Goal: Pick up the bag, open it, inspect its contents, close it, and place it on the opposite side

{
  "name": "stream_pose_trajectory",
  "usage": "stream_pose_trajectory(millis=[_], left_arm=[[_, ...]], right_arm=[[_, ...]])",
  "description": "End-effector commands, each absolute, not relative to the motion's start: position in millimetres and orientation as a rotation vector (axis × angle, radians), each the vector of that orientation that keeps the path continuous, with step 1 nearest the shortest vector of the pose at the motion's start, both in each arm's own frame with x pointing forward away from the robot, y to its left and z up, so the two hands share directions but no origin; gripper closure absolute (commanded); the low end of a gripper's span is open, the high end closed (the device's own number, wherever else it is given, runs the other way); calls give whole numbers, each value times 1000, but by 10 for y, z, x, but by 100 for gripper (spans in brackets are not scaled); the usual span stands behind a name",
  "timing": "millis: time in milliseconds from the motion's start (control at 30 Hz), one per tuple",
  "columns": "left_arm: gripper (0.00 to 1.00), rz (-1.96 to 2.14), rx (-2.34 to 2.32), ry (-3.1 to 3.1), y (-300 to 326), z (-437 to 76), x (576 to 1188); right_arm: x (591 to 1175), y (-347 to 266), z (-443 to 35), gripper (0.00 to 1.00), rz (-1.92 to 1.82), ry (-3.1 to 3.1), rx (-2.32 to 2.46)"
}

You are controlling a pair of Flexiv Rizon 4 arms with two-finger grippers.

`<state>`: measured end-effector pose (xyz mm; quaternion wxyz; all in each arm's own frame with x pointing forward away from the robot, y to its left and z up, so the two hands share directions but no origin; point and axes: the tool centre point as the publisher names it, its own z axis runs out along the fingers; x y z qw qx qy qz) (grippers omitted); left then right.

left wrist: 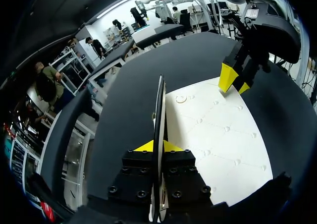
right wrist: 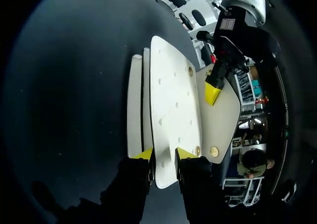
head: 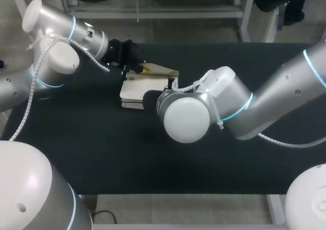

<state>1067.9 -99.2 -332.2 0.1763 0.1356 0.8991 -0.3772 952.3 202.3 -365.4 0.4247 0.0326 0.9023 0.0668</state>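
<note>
**gripfan:** Question on the opening step. The flat white quilted bag (head: 133,90) is lying on the black table (head: 76,153), nearer its far edge and left of the middle. How should it be coming open?

**rizon_tinker:** The left gripper (left wrist: 158,145) is pinching a thin white panel (left wrist: 159,110) edge-on, fingers clamped on it. I'm reading that as the flap. The right gripper (right wrist: 163,155) is clamping the quilted end opposite. I'd be keeping the right one anchoring and the left one swinging the flap up slowly around its fold. If it's tugging straight, the bag is probably sliding or slipping out of the pinch.
</note>
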Motion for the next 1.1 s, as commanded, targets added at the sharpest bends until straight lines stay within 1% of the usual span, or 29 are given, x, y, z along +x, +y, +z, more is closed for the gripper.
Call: stream_pose_trajectory(millis=[33,233,367,467,533,567,1100], left_arm=[[100,-1070,386,2550,-982,-3311,10672],[100,-1069,383,2555,-975,-3305,10649],[100,-1066,377,2559,-966,-3311,10647],[100,-1060,372,2563,-963,-3316,10647],[100,-1058,370,2564,-962,-3320,10647],[100,-1058,369,2565,-961,-3322,10647],[100,-1044,433,2496,-916,-3352,10551]], right_arm=[[9532,2038,-3682,73,166,2258,77],[9524,2073,-3711,74,157,2264,67],[9515,2094,-3725,77,148,2265,62],[9510,2102,-3715,84,135,2259,65],[9504,2103,-3701,97,124,2252,68],[9499,2101,-3693,100,123,2249,69],[9499,2060,-3563,100,126,2209,102]])
